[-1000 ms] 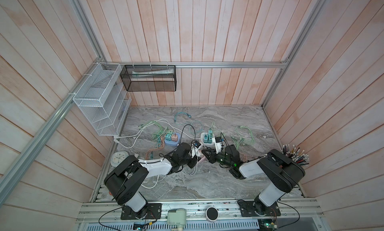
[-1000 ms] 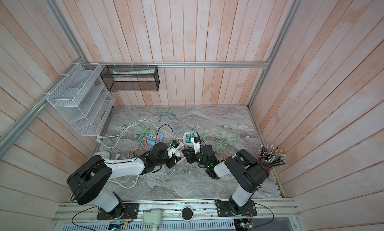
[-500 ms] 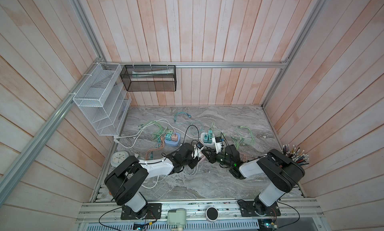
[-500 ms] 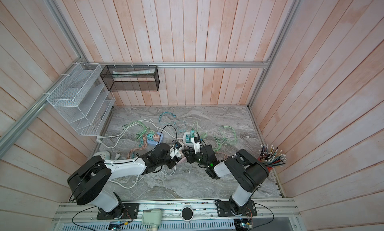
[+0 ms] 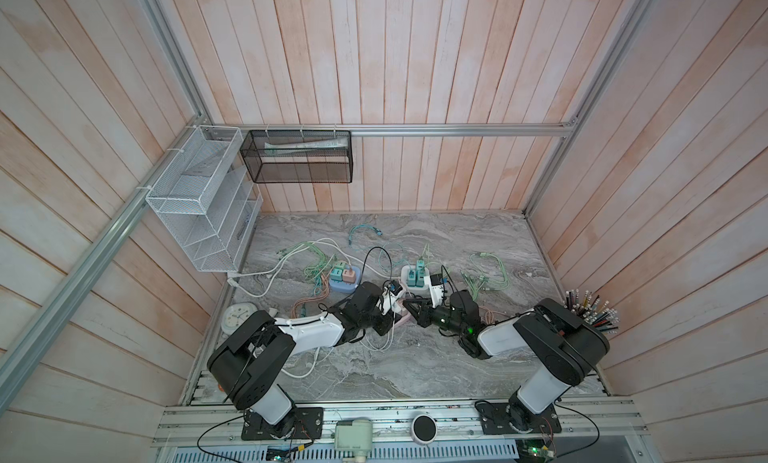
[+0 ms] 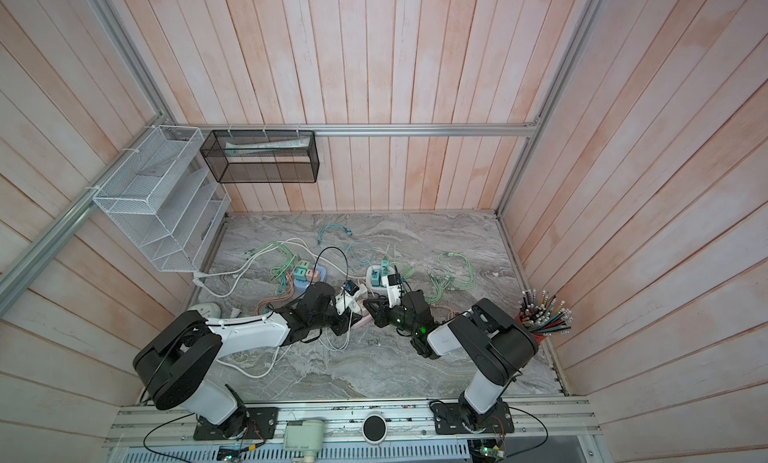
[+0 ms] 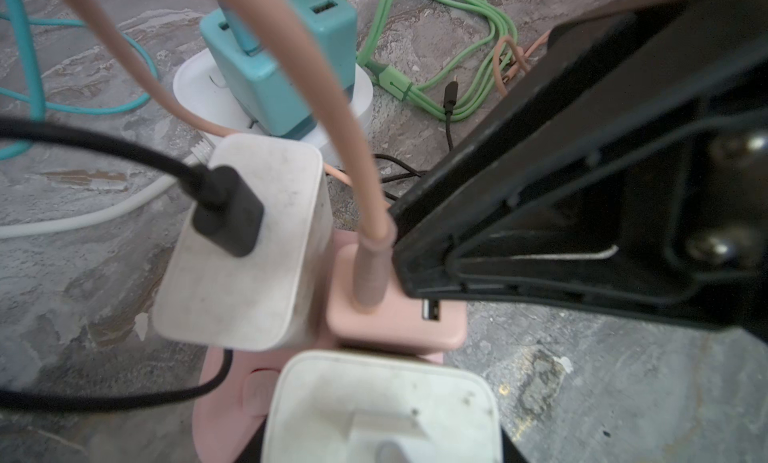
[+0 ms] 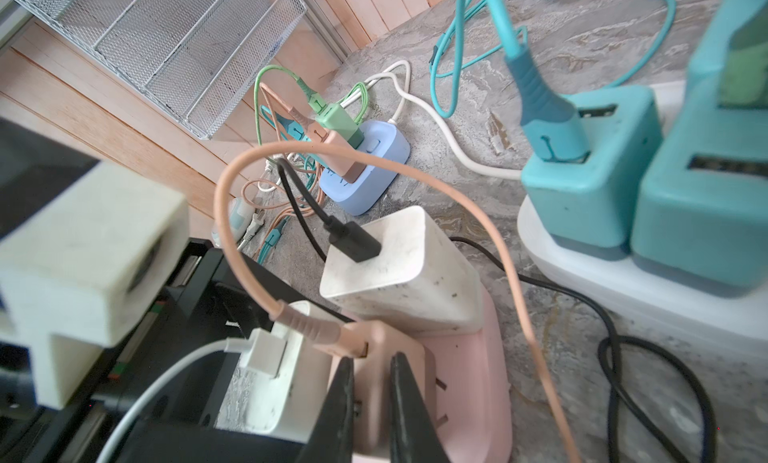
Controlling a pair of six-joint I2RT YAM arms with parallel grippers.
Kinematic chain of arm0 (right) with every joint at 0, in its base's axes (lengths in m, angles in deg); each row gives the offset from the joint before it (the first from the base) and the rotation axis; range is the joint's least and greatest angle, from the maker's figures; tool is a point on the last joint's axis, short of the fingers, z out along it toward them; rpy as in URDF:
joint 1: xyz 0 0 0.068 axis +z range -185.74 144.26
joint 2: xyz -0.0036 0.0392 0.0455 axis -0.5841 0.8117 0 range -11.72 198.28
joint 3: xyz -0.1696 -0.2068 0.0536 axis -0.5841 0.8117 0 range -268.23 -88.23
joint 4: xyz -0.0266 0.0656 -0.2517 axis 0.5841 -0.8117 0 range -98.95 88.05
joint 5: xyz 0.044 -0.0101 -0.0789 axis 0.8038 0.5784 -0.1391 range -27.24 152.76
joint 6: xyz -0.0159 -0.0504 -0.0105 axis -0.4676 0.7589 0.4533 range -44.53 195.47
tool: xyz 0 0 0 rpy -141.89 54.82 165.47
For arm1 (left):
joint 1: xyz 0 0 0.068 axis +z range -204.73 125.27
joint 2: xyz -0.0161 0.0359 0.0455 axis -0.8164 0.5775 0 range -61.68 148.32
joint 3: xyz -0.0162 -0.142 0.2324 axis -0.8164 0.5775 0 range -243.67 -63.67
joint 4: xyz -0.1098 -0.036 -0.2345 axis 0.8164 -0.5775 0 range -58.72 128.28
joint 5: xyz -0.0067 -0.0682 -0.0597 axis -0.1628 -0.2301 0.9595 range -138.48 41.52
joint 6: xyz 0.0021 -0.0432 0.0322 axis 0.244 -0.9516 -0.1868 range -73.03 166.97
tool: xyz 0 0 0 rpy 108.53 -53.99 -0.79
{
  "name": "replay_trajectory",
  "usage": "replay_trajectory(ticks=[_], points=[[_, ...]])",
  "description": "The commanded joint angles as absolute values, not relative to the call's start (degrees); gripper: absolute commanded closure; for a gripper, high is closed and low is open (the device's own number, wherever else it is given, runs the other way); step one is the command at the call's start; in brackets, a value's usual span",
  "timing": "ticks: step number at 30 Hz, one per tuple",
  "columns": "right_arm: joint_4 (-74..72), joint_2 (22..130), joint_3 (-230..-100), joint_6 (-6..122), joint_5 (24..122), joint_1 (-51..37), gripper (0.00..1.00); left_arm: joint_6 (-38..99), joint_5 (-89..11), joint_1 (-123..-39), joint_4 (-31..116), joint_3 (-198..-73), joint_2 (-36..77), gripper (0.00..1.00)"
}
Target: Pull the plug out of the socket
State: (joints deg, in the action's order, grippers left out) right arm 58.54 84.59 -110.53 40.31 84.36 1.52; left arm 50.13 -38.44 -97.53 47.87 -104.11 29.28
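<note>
A pink socket strip [image 7: 224, 398] [image 8: 478, 377] lies on the marble table, mid-front in both top views [image 5: 400, 318]. Three plugs stand in it. The white plug [image 7: 382, 398] [image 8: 286, 377] with the white cable sits between the black fingers of my left gripper [image 7: 380, 448] [image 5: 392, 315], which is shut on it. My right gripper [image 8: 372, 357] [image 5: 409, 305] is shut, its tips resting on top of the pink plug [image 7: 395, 319] beside its pink cable. A second white plug [image 7: 241, 253] [image 8: 399, 274] carries a black cable.
A white strip [image 8: 623, 298] [image 5: 415, 280] with teal adapters stands just behind, a blue strip [image 8: 365, 165] [image 5: 343, 280] further left. Loose green cables [image 5: 490, 269], a black cable and a white cord trail around. A pencil cup [image 5: 590, 311] stands at the right wall, a clock [image 5: 239, 315] at the left.
My left gripper has stayed in nearly the same place. The right arm has not visibly moved.
</note>
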Motion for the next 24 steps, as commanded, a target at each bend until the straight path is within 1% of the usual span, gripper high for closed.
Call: replay_trajectory(ticks=[1, 4, 9, 15, 21, 24], points=[[40.2, 88.7, -106.9, 41.2, 84.9, 2.1, 0.87, 51.6, -40.2, -100.9, 55.2, -108.7, 25.4, 1.0], [40.0, 88.6, -106.8, 41.3, 84.9, 2.0, 0.87, 52.6, -42.4, -102.3, 53.3, -109.8, 26.7, 1.0], [39.4, 88.0, -106.5, 41.4, 84.5, 1.8, 0.87, 52.2, -45.2, -102.2, 55.8, -109.2, 26.2, 1.0], [39.3, 87.7, -106.3, 41.4, 84.3, 1.6, 0.87, 46.7, -37.4, -97.4, 60.0, -107.3, 23.0, 1.0], [39.1, 88.0, -106.3, 41.5, 84.3, 1.6, 0.87, 46.8, -36.7, -97.5, 58.0, -106.9, 21.6, 1.0], [38.9, 87.9, -106.4, 41.6, 84.3, 1.4, 0.87, 48.2, -38.0, -98.3, 56.3, -106.8, 21.9, 1.0]])
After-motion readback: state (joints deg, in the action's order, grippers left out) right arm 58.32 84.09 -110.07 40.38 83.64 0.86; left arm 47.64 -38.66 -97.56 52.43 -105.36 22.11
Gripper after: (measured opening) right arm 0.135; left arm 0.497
